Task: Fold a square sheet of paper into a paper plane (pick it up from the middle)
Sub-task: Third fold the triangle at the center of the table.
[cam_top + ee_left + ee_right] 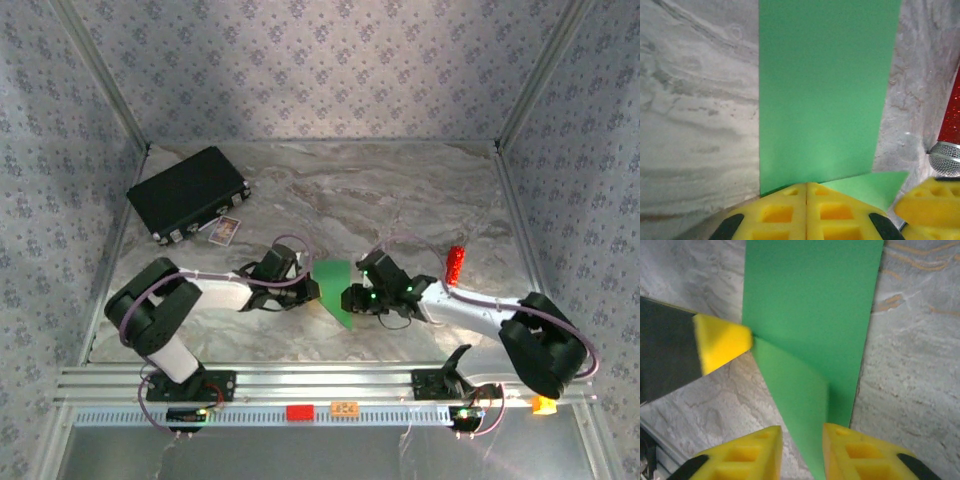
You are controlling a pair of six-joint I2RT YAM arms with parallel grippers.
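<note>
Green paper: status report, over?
Left tool shut on green paper. Right tool open around folded flap. Red cylinder beside, clear of paper.

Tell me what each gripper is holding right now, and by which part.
The left gripper is shut on the edge of the bright-green folded paper sheet. The right gripper stands open around its folded flap, without clamping it.

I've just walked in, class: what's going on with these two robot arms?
Both arms are working on a green sheet of paper in the middle of the table. The left gripper is closed on one edge of it. The right gripper has its fingers apart, with a folded flap of the sheet running between them. The sheet is partly folded, not yet a plane. A black case and a red cylinder lie off to the sides, untouched.
</note>
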